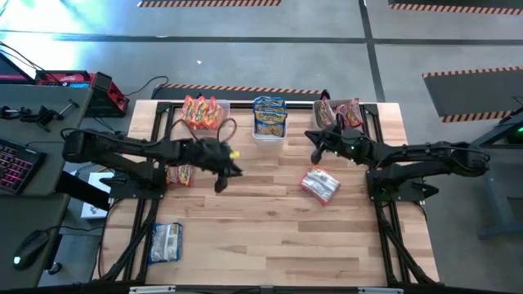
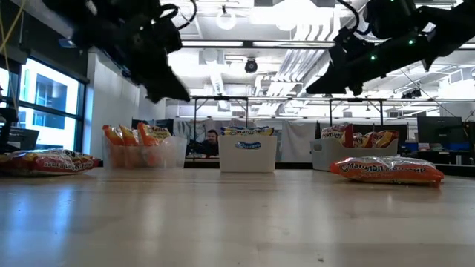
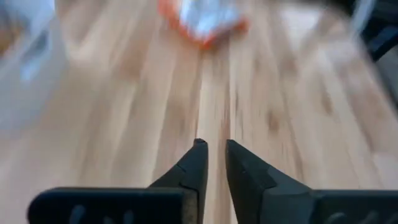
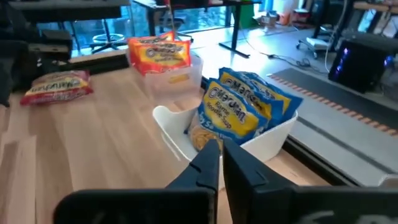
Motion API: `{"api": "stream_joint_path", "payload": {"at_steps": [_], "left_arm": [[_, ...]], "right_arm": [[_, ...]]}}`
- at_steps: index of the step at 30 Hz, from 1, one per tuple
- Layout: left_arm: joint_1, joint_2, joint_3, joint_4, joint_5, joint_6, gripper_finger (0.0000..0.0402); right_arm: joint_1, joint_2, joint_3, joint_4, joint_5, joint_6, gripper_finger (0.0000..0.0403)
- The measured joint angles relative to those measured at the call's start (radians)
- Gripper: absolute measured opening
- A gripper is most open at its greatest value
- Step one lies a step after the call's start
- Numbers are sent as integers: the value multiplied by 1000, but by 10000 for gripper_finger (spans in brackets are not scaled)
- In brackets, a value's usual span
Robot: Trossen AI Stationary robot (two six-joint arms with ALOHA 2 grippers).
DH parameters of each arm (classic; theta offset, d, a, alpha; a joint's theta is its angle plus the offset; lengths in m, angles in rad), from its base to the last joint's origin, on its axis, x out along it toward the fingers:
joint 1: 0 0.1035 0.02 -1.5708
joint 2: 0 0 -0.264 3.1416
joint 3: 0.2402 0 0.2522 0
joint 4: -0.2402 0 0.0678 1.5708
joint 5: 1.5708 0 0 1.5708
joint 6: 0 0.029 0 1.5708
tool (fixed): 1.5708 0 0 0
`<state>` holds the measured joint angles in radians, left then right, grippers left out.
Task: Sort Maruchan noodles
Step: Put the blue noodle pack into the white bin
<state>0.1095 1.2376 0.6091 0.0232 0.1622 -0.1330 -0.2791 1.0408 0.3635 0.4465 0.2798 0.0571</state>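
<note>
Three bins stand along the far edge: one with orange packets (image 1: 203, 112), one with blue packets (image 1: 269, 117), one with pink-red packets (image 1: 339, 110). Three loose packets lie flat on the table: a red-and-white one (image 1: 320, 184) right of centre, a pink-red one (image 1: 180, 174) under my left arm, and a blue-and-white one (image 1: 166, 242) at the near left. My left gripper (image 1: 221, 182) hangs above the table left of centre, slightly open and empty (image 3: 213, 146). My right gripper (image 1: 315, 153) hangs in front of the blue and pink-red bins, shut and empty (image 4: 221, 146).
The table's wooden middle and near right (image 1: 310, 245) hold nothing. Black frame rails run along the table's left and right sides (image 1: 384, 237). Beyond the left edge is a desk with a keyboard (image 1: 16, 167) and a mouse.
</note>
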Motion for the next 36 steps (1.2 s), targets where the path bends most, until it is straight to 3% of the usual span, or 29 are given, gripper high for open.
{"api": "stream_joint_path", "payload": {"at_steps": [3, 6, 12, 17, 22, 25, 31, 36], "left_arm": [[-88, 0, 94, -277, -103, -90, 34], [-170, 11, 175, -493, -163, -281, 33], [-336, 36, 252, -778, -105, -808, 63], [-482, 76, 254, -807, 9, -1197, 108], [-603, 135, 254, -882, 67, -1456, 155], [-650, 181, 253, -939, 154, -1605, 177], [-723, 278, 253, -937, 320, -1786, 203], [-757, 350, 252, -893, 338, -1802, 205]], "right_arm": [[16, -8, 0, -7, 0, -57, 1], [21, -9, 0, -1, 0, -66, 2], [20, -9, 0, 7, 0, -94, 1], [18, -9, 0, 10, 0, -112, 0], [18, -8, 0, -2, -1, -109, 0], [18, -6, 0, -13, -10, -105, 0], [18, -2, 0, -37, -28, -80, 0], [18, 0, 0, -41, -29, -80, 0]]}}
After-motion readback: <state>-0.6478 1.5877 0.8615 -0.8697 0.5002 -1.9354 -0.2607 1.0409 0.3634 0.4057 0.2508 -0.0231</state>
